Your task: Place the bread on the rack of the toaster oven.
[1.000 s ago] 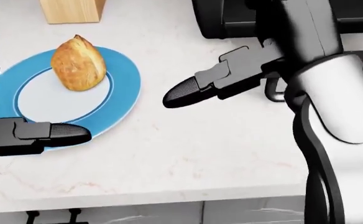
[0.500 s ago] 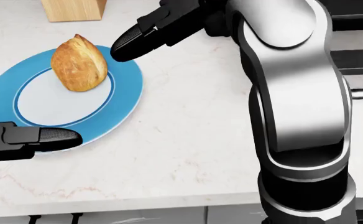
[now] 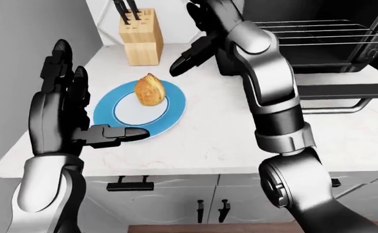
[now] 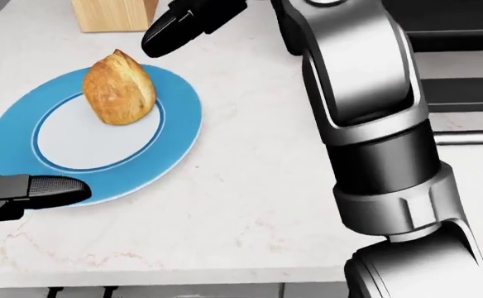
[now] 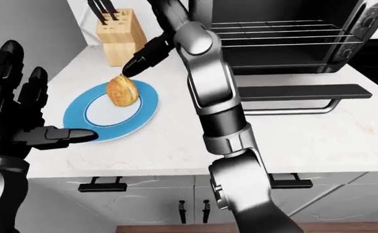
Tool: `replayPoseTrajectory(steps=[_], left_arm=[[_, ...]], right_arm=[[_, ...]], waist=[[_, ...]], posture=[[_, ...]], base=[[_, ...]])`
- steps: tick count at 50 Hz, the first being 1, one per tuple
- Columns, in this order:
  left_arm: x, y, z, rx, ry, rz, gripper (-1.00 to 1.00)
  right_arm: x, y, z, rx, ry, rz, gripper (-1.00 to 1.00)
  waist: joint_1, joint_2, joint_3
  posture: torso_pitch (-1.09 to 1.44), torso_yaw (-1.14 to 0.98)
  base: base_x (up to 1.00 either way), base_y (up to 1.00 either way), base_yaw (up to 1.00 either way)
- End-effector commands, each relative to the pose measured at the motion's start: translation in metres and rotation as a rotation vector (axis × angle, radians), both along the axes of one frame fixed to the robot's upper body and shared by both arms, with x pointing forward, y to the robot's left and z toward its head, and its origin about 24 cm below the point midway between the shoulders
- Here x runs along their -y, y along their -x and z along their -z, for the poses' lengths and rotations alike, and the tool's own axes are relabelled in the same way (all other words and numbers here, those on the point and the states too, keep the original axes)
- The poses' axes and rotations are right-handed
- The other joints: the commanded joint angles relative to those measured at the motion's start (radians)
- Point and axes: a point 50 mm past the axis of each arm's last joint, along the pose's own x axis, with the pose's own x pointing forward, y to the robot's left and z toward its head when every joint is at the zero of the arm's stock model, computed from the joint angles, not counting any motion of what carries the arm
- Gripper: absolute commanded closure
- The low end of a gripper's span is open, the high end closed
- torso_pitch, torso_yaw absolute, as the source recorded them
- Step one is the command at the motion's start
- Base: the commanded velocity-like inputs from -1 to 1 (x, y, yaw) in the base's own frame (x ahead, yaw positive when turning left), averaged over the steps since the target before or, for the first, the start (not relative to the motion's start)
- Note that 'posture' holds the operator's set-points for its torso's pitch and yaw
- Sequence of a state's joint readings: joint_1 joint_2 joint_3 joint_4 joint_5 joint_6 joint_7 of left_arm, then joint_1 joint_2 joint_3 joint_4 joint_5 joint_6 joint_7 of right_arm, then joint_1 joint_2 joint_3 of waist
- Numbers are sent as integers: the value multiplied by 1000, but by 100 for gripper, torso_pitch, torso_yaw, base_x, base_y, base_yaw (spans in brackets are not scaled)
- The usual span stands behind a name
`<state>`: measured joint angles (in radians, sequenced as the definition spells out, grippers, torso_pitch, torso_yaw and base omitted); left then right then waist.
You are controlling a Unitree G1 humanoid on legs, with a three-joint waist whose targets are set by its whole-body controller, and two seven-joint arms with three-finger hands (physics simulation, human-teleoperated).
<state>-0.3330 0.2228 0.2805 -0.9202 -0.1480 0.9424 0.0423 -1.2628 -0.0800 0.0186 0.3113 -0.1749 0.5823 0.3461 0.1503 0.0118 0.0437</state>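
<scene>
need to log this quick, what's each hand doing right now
left hand: open, holding nothing.
right hand: open, empty, near the bread without gripping it.

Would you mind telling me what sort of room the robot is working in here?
Most likely a simulated home kitchen: a marble-look counter holds an open toaster oven, a wooden knife block, and bread on a blue plate.

In my head view the right hand (image 4: 193, 22) is cut by the top edge, only one fingertip showing; the knife block (image 4: 113, 13) too. My right arm hides the toaster oven's (image 3: 318, 43) left end, and its knobs are too small to read
</scene>
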Motion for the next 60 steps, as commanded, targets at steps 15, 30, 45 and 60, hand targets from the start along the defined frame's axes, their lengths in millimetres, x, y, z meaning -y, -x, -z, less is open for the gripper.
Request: replayPoseTrajectory(steps=[15,30,45,60], left_arm=[[-3,6,-11,70,-9,-13,-100],[-3,6,-8,68,-16,-16,-100],[-1,3,-5,69,-27,-20,-100],[-2,3,-9,81,-40,-26,-100]], right_arm=[[-9,4,-12,64,74,-33,-100],[-10,-22,4,-6,167,-21,-100],[13,-36,22,-88,284,55,-100],[27,-33,35,-135,329,78,-100]], waist=[[111,18,-37],[217,35,-51],[309,35,-65],[361,29,-74]], posture=[[0,31],[0,38],[0,45],[0,46]], base=[[0,0,0],[0,0,0],[0,0,0],[0,0,0]])
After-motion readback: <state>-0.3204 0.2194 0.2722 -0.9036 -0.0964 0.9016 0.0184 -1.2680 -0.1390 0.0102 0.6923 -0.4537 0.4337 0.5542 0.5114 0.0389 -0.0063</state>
